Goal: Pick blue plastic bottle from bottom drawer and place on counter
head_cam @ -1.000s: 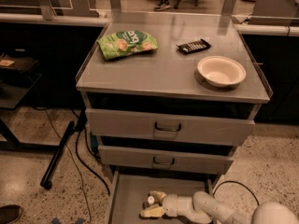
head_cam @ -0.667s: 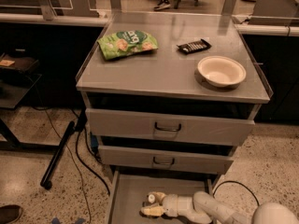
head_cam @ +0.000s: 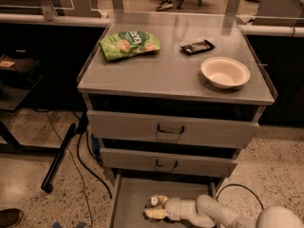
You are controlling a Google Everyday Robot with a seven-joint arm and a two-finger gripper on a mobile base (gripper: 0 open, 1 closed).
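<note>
While the two handled grey drawers (head_cam: 123, 127) above it sit pushed in, the lowest wide, shallow grey metal drawer (head_cam: 129, 197) is pulled out, and on its flat floor lie the small clear plastic bottle (head_cam: 152, 201) and the robot's white arm (head_cam: 209, 210), which reaches in from the right. Only the bottle's round white screw cap shows plainly; its body is mostly hidden. The cap sits right at the tip of the pale two-finger gripper (head_cam: 154, 209), touching or nearly so, but I cannot tell whether the gripper is closed on the bottle or merely around it. Up on the flat grey brushed-metal counter (head_cam: 161, 75), well apart from the bottle, stand a round white bowl (head_cam: 225, 72) at the right, a crumpled green snack bag (head_cam: 129, 44) at the back left and a dark wrapped bar (head_cam: 197, 46) between them.
</note>
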